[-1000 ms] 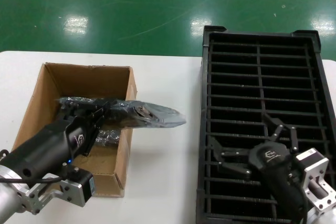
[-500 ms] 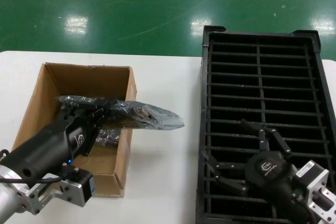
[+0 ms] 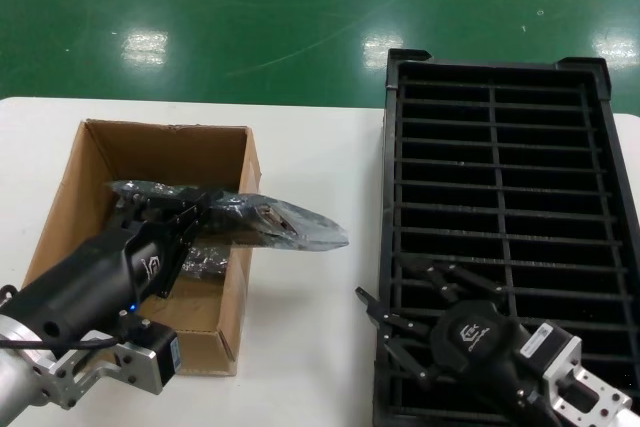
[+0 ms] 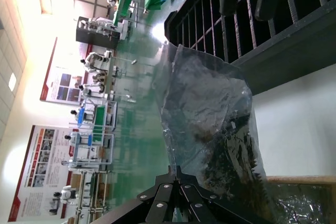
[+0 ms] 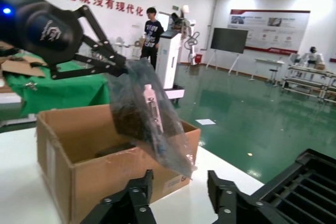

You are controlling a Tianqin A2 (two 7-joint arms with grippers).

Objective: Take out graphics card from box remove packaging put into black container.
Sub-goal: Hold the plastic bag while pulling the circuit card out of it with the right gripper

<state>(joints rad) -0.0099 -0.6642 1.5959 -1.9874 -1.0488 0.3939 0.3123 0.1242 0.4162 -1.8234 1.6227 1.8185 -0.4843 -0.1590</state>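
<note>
- Well, the biggest thing on the white table [image 3: 310, 347] is the black container [image 3: 500, 147], a slotted tray in two columns along the robot's right side, reaching from the near edge to the far edge.
- Next comes the box [image 3: 105, 162], brown cardboard with its top open, on the robot's left side of the table, well apart from the tray.
- Above the box hangs the packaging [image 3: 290, 222], a crinkled grey bag held sloping steeply down, its free end poking out past the box's right wall over bare table toward the tray.
- Inside that bag sits the graphics card [image 5: 152, 111]; from the right wrist view a pale narrow strip of it shows through the plastic, the rest being a dark shape.
- More crumpled plastic [image 3: 205, 259] lies down in the box under the raised bag.
- At the bag's left end, over the box, the left gripper [image 3: 180, 215] has its fingers clamped on the packaging.
- Lower down, the right gripper [image 3: 400, 332] sits at the near-left corner of the tray, its fingers about half open and holding nothing, pointing toward the bag but apart from it.
</note>
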